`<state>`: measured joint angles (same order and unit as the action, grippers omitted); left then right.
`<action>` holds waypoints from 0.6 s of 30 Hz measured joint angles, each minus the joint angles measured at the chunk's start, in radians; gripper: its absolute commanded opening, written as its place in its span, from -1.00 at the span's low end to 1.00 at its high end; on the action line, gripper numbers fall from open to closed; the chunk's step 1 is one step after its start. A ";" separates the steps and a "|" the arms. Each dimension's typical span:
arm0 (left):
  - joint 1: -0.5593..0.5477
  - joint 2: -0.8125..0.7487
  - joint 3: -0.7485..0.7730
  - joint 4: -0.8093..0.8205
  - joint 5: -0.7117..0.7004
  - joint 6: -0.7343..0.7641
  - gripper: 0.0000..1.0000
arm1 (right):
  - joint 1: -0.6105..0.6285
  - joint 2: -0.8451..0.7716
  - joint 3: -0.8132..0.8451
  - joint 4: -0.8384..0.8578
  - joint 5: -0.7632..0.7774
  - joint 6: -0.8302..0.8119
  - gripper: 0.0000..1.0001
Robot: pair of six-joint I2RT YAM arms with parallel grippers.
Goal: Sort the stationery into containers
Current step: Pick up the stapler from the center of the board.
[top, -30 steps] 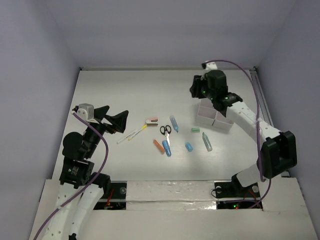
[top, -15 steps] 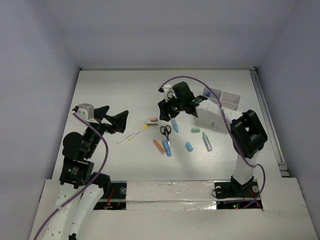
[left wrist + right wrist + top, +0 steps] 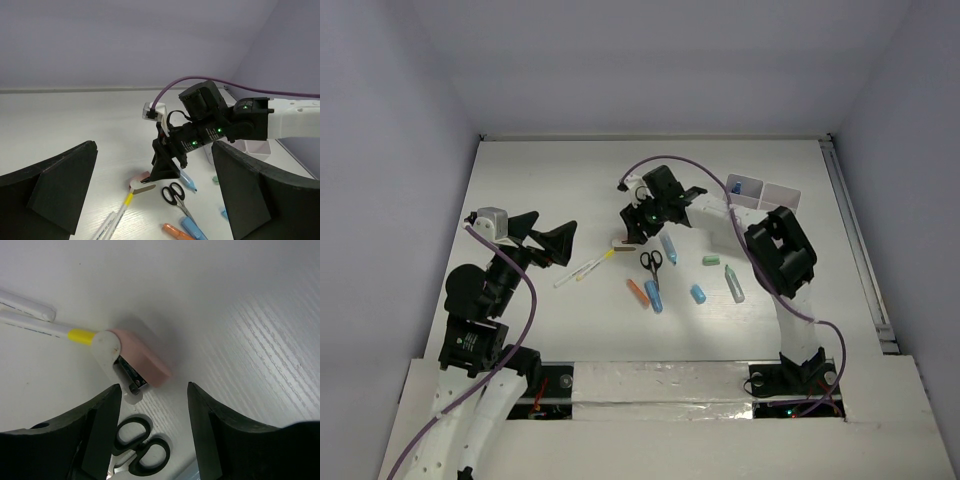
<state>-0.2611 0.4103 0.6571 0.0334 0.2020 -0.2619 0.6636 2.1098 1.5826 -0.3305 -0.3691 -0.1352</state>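
My right gripper is open, its jaws just above and straddling the end of the pink-beige piece, which also shows in the right wrist view and the left wrist view. Nothing is held. Black-handled scissors lie just in front of it, to the right. A thin white yellow-tipped pen touches the pink piece on its left. Blue, orange, blue and teal tubes, a small blue bottle and a mint eraser lie scattered. My left gripper is open and empty, raised at the left.
The white containers stand at the back right, partly hidden by the right arm; one compartment holds a small blue item. The right arm stretches across the table's middle. A rail runs along the right edge.
My right gripper has swung left from over the containers, across the stationery, to the pink-beige piece. The left arm has not moved.
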 measured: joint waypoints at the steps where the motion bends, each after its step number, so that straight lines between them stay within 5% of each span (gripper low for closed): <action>1: 0.000 0.000 0.000 0.000 0.000 0.000 0.98 | 0.000 0.002 0.000 0.000 0.004 -0.001 0.22; 18: 0.000 0.000 0.000 0.000 0.000 0.000 0.98 | -0.001 0.115 0.119 -0.021 -0.116 -0.014 0.44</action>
<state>-0.2611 0.4099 0.6571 0.0334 0.2020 -0.2615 0.6628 2.2250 1.7012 -0.3515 -0.4850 -0.1493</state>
